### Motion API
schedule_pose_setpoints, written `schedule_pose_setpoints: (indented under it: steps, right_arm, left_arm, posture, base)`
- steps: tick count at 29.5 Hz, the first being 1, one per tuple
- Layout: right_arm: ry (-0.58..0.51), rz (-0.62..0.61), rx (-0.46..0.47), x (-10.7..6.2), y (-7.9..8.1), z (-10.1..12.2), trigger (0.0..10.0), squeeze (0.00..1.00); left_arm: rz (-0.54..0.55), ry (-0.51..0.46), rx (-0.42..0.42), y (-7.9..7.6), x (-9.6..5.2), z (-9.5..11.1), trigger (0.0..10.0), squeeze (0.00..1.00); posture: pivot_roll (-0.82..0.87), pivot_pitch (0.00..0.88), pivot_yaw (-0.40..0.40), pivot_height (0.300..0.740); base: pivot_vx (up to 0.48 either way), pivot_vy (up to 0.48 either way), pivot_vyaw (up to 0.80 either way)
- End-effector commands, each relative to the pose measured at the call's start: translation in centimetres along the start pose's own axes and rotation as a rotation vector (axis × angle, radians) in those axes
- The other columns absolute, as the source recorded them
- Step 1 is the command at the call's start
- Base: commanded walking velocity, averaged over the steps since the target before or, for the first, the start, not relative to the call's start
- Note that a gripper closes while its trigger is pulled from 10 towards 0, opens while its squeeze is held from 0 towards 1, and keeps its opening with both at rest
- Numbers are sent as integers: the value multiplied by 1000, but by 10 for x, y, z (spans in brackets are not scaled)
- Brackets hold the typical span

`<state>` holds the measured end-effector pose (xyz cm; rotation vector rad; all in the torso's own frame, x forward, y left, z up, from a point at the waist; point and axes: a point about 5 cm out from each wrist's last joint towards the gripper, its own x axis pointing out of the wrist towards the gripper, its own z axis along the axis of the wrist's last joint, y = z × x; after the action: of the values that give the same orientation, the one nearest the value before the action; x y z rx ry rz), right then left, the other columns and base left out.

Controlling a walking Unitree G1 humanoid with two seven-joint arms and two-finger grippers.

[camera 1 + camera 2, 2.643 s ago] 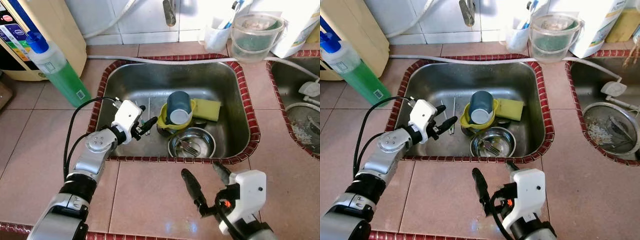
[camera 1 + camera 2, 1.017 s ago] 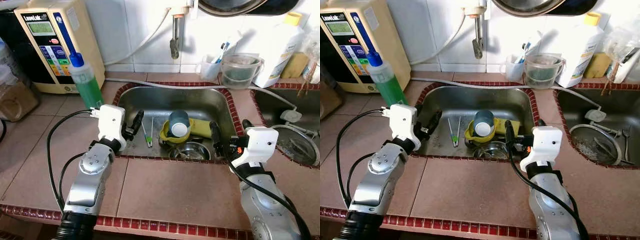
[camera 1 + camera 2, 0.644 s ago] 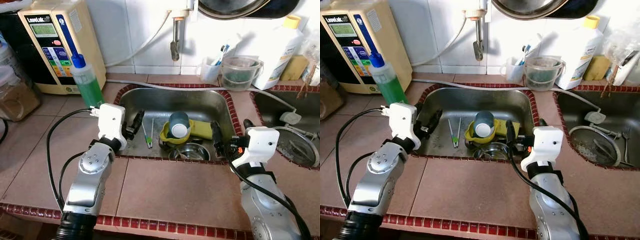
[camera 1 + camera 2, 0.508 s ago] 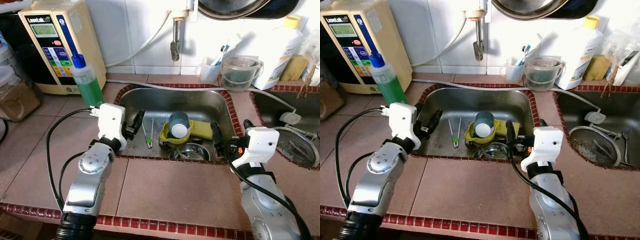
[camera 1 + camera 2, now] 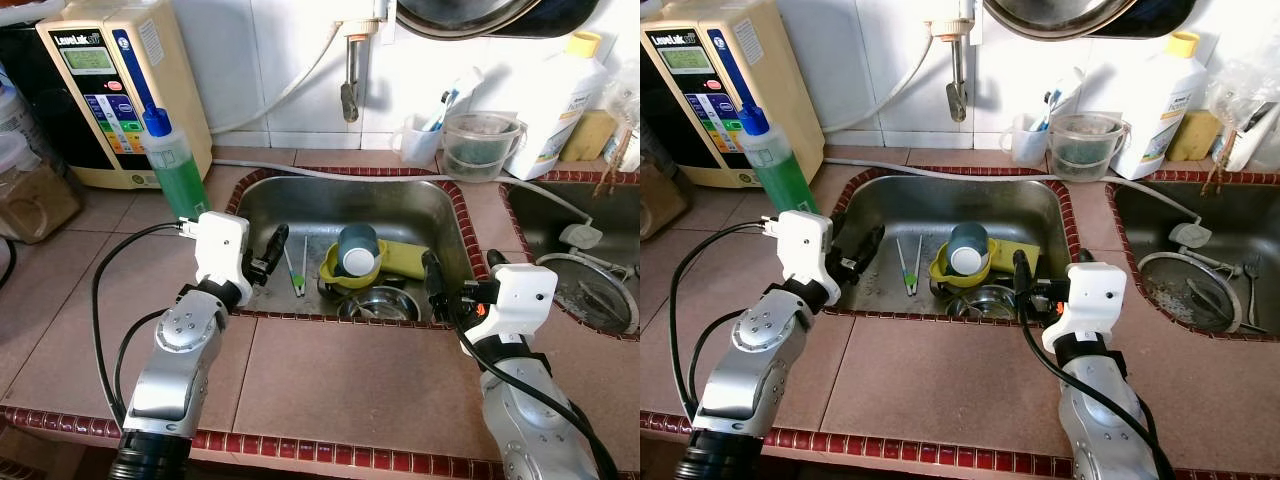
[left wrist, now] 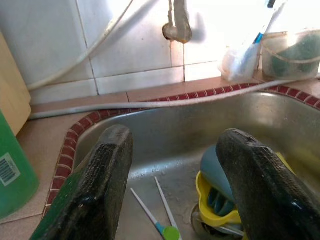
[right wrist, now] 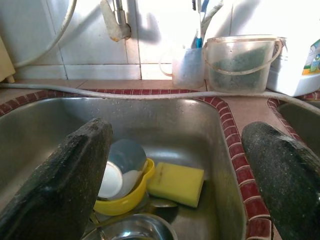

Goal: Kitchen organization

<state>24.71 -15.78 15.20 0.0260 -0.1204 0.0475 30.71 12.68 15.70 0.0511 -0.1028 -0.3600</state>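
We hold our left gripper [image 5: 272, 247] and right gripper [image 5: 462, 276] spread, empty, over the sink's [image 5: 400, 205] near rim; wrist views reveal a yellow sponge [image 7: 176, 183].

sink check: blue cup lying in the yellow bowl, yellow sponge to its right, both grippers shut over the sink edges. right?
Not quite: both grippers are open. The left gripper and right gripper each show their fingers spread wide in the wrist views. The rest holds: the blue cup lies in the yellow bowl, with the yellow sponge to its right.
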Motion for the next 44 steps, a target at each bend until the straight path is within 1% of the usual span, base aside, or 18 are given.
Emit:
schedule_pose_setpoints:
  steps: [1, 3, 8, 13, 16, 18, 35, 44]
  right_arm:
    - [-3, -1, 4, -2, 0, 1, 10000, 0]
    - [-2, -2, 5, -2, 0, 1, 10000, 0]
    - [0, -5, 5, -3, 0, 1, 10000, 0]
    - [0, -11, 3, -4, -1, 1, 10000, 0]
    - [-1, -14, 2, -5, -2, 1, 10000, 0]
    - [0, -16, 0, -5, -3, 1, 10000, 0]
    - [4, -11, -2, -6, -3, 0, 10000, 0]
    - [6, -10, -6, -7, -3, 0, 10000, 0]
  left_arm:
    - [1, -9, 16, 1, -1, 4, 10000, 0]
    - [-2, -11, 33, 1, 0, 5, 10000, 0]
    - [-18, -14, 34, 0, 0, 6, 10000, 0]
    - [-27, -14, 24, -1, 0, 6, 10000, 0]
    - [-27, -13, 39, 0, 0, 6, 10000, 0]
    - [-29, -10, 24, -1, 0, 6, 10000, 0]
    - [-30, -10, 18, -2, 0, 5, 10000, 0]
    - [-34, -11, -18, -4, 0, 5, 10000, 0]
  posture:
    - [-149, 90, 73, 740]
    - [-150, 90, 74, 740]
    - [-152, 92, 77, 740]
    - [-153, 95, 79, 740]
    - [-155, 96, 80, 740]
    - [-155, 96, 80, 740]
    - [-158, 93, 76, 740]
    - [-161, 87, 76, 740]
  base:
    - [0, 0, 0]
    - [0, 0, 0]
    - [0, -55, 0]
    - [0, -338, 0]
    - [0, -349, 0]
    - [0, -364, 0]
    - [0, -336, 0]
    - [0, 0, 0]
